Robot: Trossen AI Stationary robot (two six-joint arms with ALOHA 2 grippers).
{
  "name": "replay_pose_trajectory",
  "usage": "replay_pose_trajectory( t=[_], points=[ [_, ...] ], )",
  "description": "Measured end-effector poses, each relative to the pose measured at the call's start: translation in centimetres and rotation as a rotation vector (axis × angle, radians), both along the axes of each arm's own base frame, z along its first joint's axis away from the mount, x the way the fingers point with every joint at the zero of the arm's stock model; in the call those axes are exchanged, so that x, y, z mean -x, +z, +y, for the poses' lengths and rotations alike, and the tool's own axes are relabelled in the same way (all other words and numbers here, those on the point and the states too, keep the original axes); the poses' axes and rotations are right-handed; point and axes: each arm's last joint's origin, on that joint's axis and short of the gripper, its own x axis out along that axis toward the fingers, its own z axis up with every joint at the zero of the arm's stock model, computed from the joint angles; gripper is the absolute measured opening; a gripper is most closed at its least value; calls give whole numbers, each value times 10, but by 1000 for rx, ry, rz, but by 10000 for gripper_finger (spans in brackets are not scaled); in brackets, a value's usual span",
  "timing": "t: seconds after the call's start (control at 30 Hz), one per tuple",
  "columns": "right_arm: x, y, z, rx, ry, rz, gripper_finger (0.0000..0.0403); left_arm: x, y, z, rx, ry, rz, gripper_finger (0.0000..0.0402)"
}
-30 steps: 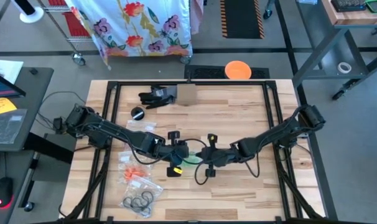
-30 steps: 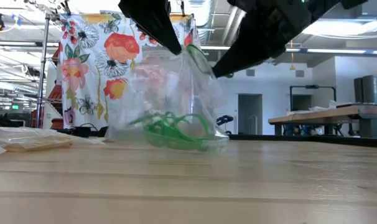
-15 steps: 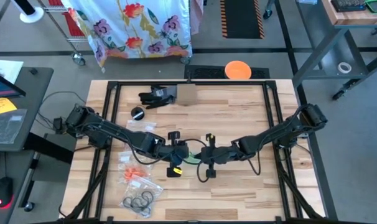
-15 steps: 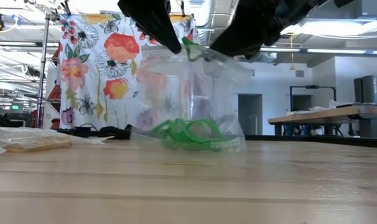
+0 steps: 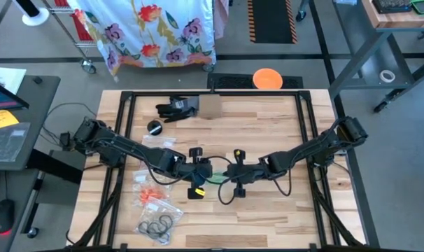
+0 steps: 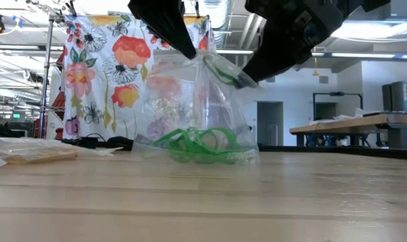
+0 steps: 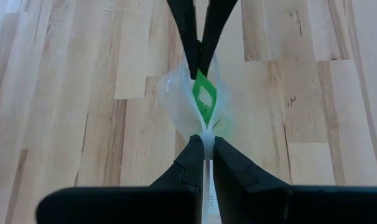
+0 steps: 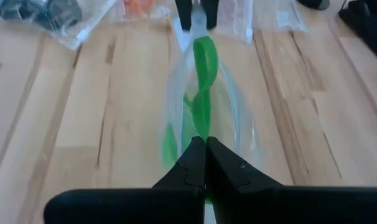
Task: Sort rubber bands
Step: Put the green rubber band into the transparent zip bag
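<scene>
item: clear bag (image 6: 200, 107) of green rubber bands (image 6: 202, 144), table centre; left gripper (image 7: 203, 138) at 9 o'clock clenched on its rim, right gripper (image 8: 204, 144) at 3 o'clock on a green band in its mouth; risk: film slipping free, bands spilling.

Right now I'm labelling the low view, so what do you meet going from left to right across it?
Flat clear bag on the table → flowered cloth behind → left end effector → bag of green rubber bands → right end effector → far workbench.
</scene>
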Motion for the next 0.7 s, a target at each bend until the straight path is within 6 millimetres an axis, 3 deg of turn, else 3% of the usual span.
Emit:
replay_pose_trajectory(
  t=[0.4,0.7],
  points=[
    [-4,3,-3,-10,-5,-45,13,0,0,0,3,3,-1,9],
    [-12,21,-4,-23,-30,-36,83,0,0,-1,26,-11,5,9]
  ],
)
